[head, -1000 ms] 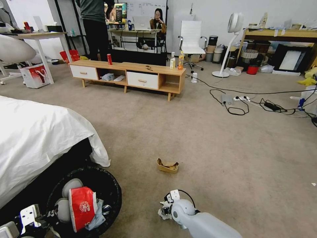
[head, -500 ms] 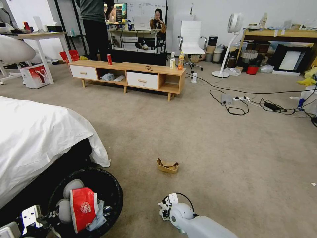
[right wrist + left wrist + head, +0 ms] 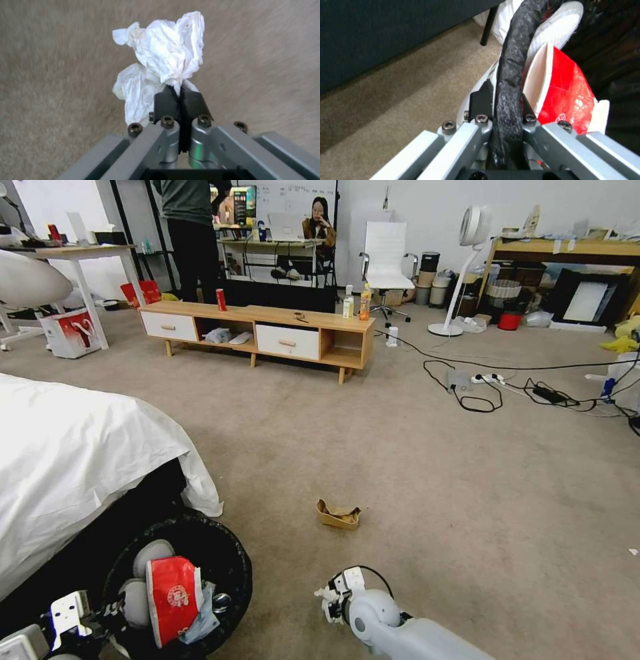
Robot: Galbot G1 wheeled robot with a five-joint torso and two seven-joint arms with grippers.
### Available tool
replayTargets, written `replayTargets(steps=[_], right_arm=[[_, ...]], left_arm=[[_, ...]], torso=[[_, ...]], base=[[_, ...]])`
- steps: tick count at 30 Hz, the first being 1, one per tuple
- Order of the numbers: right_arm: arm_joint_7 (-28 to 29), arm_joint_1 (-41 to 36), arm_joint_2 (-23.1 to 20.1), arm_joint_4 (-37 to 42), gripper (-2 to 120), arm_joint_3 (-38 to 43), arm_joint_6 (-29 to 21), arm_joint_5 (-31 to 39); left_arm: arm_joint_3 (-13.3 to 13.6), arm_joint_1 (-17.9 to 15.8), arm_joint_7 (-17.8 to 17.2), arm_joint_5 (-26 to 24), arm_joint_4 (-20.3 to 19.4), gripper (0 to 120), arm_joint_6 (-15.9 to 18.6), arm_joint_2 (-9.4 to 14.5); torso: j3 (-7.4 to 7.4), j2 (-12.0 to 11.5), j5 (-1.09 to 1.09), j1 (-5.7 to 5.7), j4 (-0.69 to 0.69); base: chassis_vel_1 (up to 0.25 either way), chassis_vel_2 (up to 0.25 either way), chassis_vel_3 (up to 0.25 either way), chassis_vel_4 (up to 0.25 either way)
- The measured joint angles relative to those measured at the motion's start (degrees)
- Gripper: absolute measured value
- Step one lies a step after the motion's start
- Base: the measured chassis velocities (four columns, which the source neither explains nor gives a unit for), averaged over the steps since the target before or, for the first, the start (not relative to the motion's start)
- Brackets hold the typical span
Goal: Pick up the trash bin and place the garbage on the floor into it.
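Left gripper (image 3: 506,110) is clenching the bag-lined rim of the trash bin (image 3: 230,553), beside the bed (image 3: 80,447); crushed cup (image 3: 172,597) is lying inside. Right gripper (image 3: 180,100) is pinching a crumpled tissue (image 3: 163,57) above the floor (image 3: 433,480); cardboard tray (image 3: 339,514) is sitting on the carpet nearby.

The trash bin (image 3: 230,573) is held off the floor (image 3: 413,460) at the near left, just beside the bed (image 3: 67,447). A crushed cup (image 3: 172,597) is held inside it. The cardboard tray (image 3: 339,514) is laid farther ahead, right of the bin. The low cabinet (image 3: 260,333) is placed well beyond.
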Motion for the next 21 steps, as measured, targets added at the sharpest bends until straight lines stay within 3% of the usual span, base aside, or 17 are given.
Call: replayTargets(steps=[5,12,17,21], right_arm=[[0.5,0.0,-5.7,9.7,0,3.3,0.0,0.2],[1.6,0.7,-10.5,22.4,0,8.4,-1.3,3.5],[4.3,4.1,-13.6,36.1,0,13.3,-3.6,12.3],[6.1,6.3,-13.5,41.6,0,14.9,-4.6,16.4]], left_arm=[[0.1,-0.3,-0.1,-0.1,-0.1,3,0.0,0.0],[0.6,-0.7,-0.2,-0.2,-0.4,3,0.0,0.0],[1.5,-1.4,-0.4,-0.4,-0.7,3,0.0,-0.1],[1.7,-1.6,-0.5,-0.8,-0.8,3,0.0,-0.2]], torso=[[0.0,0.0,-0.01,0.0,-0.01],[0.0,0.0,-0.01,0.0,0.0],[0.0,0.0,-0.01,0.0,-0.01],[0.0,0.0,-0.03,0.0,0.0]], base=[[0.0,0.0,0.0,0.0],[0.0,0.0,0.0,0.0],[0.0,0.0,0.0,0.0],[0.0,0.0,0.0,0.0]])
